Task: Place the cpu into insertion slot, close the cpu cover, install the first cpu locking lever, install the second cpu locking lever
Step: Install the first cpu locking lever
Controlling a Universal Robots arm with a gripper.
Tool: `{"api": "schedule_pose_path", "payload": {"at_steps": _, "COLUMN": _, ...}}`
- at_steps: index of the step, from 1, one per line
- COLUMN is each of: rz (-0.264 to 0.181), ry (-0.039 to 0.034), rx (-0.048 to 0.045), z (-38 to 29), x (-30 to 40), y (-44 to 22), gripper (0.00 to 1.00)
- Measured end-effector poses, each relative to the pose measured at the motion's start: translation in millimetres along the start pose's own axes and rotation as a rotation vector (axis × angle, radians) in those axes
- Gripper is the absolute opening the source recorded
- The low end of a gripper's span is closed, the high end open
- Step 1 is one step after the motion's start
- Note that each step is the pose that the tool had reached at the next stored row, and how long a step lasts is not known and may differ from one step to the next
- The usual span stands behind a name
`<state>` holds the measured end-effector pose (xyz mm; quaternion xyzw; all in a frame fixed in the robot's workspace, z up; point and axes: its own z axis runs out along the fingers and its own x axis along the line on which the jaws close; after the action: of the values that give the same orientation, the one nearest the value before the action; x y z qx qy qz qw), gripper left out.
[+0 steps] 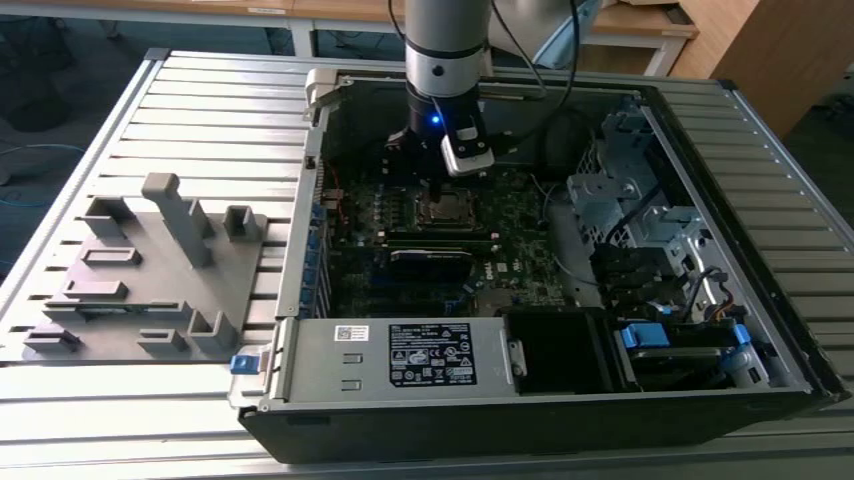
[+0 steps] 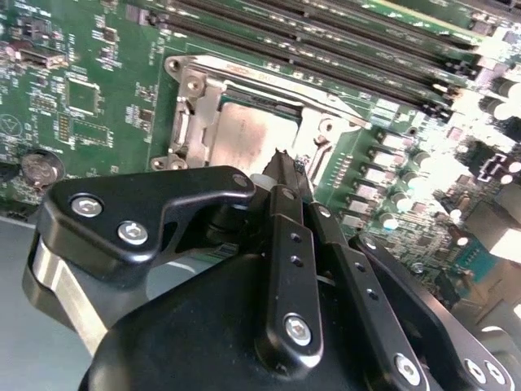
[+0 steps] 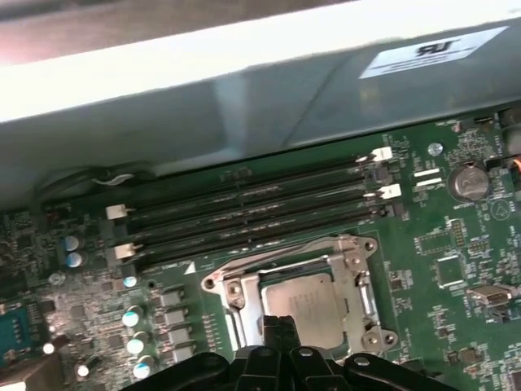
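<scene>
silver cpu (image 3: 303,303) sits in slot just under tool (image 3: 281,324).

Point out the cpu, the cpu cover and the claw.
cpu (image 3: 303,302): first wrist view, middle of its silver-grey top.
cpu cover (image 3: 358,281): first wrist view, frame bar beside the chip.
claw (image 2: 285,163): second wrist view, the fingertips just over the cpu.

Slatted metal table (image 1: 160,100) — wooden desks (image 1: 641,20) behind, dark floor (image 1: 54,50).
</scene>
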<state>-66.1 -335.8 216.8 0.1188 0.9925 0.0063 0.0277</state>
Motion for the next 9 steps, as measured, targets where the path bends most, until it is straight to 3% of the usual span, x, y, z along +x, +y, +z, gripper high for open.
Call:
{"api": "schedule_pose_path", "payload": {"at_steps": 5, "rz": -0.006, "ry": 0.0001, "rx": -0.0005, "z": 2.1, "x": -10.8, "y": 2.8, "gripper": 0.1}}
{"api": "schedule_pose_path", "payload": {"at_steps": 9, "rz": -0.039, "ry": 0.0009, "rx": -0.0018, "z": 2.8, "x": -12.9, "y": 3.3, "gripper": 0.1}}
